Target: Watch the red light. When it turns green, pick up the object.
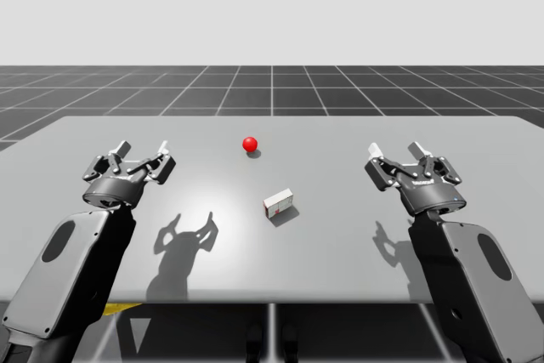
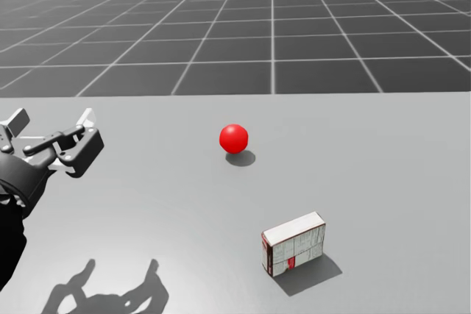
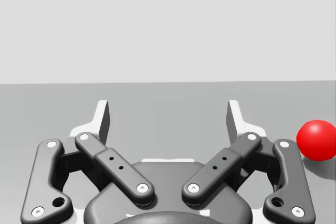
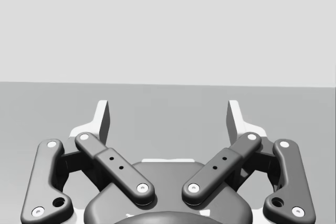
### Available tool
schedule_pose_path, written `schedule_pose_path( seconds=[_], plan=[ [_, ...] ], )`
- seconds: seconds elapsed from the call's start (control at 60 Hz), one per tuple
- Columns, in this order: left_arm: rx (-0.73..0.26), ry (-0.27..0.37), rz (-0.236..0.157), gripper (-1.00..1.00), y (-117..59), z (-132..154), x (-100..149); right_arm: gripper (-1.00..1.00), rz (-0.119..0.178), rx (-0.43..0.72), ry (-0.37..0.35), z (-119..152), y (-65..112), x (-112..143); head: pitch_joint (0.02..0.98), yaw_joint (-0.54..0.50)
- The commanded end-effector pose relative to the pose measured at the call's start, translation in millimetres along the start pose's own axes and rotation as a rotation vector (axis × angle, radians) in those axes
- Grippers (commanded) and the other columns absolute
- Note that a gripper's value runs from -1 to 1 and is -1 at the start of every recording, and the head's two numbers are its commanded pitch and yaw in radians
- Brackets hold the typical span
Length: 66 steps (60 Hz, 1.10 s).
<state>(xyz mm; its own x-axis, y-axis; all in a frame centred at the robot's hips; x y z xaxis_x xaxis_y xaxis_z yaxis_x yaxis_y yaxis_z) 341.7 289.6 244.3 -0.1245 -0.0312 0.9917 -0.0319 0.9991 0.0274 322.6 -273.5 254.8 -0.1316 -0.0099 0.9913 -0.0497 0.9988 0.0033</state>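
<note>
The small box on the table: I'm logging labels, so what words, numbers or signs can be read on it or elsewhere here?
Small box: grey print with a red patch on its side, too small to read.
Red light: no marks.
Left claw and right claw: no text.

Nothing legible; print on the white box is too small

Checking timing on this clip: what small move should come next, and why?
Probably just wait. The red ball-shaped light is not green, and the small white box lies on the grey table, apart from the open left gripper and open right gripper.
</note>
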Motion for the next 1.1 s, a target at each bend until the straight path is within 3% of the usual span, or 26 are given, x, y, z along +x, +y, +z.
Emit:
schedule_pose_path(
  seconds=[0.017, 1.1],
  plan=[
    [0.000, 0.000, -0.001, -1.00, 0.2, 0.1, -0.2, -1.00, 0.004, -0.002, -0.002, -0.2, -0.3, -0.2, 0.566, 0.11],
    [-0.003, 0.004, -0.010, -1.00, -0.6, -0.4, -0.9, -1.00, 0.015, -0.007, -0.008, 0.0, 0.6, -0.3, 0.578, 0.11]
  ],
)
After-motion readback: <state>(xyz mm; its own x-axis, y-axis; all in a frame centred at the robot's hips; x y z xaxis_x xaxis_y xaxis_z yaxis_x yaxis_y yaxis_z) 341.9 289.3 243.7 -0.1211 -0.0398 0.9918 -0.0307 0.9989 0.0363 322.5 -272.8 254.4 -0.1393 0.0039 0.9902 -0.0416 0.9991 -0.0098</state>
